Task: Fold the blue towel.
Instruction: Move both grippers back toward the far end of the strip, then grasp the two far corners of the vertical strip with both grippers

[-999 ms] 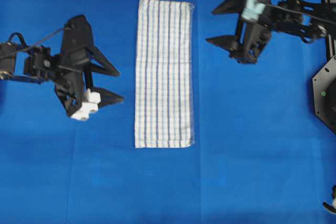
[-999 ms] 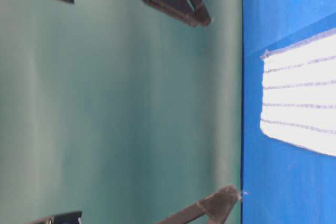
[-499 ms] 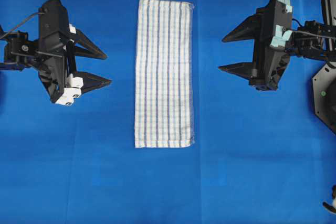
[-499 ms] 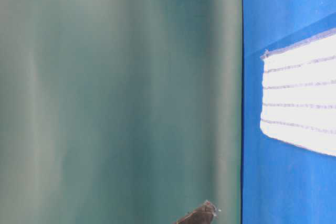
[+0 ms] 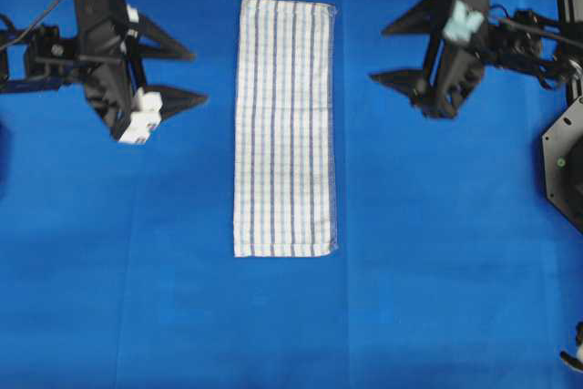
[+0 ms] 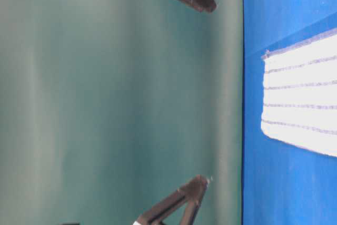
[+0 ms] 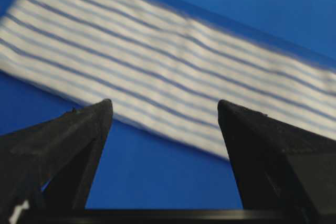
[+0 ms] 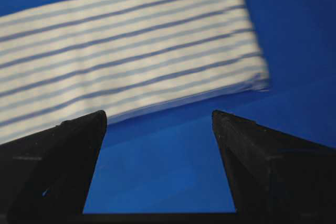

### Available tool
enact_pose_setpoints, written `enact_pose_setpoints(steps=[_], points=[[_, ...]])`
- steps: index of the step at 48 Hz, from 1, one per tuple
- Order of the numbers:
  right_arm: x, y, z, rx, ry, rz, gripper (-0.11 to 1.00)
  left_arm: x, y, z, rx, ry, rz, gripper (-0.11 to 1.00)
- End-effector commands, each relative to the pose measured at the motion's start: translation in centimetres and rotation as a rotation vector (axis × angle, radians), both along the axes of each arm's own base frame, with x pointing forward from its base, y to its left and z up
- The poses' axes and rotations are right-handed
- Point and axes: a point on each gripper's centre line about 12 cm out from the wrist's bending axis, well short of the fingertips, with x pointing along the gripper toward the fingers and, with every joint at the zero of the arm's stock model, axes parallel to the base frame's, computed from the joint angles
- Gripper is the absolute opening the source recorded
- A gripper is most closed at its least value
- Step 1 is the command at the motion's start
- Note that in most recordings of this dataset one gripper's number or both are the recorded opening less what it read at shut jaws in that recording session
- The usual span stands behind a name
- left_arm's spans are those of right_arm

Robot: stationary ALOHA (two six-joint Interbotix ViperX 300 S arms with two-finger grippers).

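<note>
blue towel (image 5: 285, 127), a long ribbed striped rectangle, lies flat; left hand (image 5: 191, 76) and right hand (image 5: 378, 52) spread.

bare blue table covering (image 5: 273, 325) surrounds the blue towel (image 5: 284, 125); edges seemingly unobstructed.

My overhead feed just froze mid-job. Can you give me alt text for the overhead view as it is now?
A long, narrow blue towel lies flat and lengthwise on the blue table covering, untouched. The left gripper and right gripper, both open, flank its upper half and point toward it with bare covering between.
</note>
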Motion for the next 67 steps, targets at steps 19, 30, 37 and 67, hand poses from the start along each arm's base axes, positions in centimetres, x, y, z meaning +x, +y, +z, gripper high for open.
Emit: enact_pose_setpoints(steps=[19,30,37,67], points=[[4.1,-7.0,-3.1,-0.029,0.007,-0.147,0.85,4.1,8.6,-3.6,0.082,0.045,0.143,0.75],[5.5,-8.7,-5.9,-0.014,0.044,-0.175,0.85,5.1,11.5,-6.6,0.087,0.047,0.197,0.75],[6.1,-9.4,-7.5,-0.009,0.052,-0.190,0.85,5.6,12.4,-8.1,0.090,0.039,0.213,0.75],[6.3,-9.5,-10.7,0.025,0.094,-0.213,0.65,7.1,12.7,-12.0,0.067,0.084,0.205,0.54]])
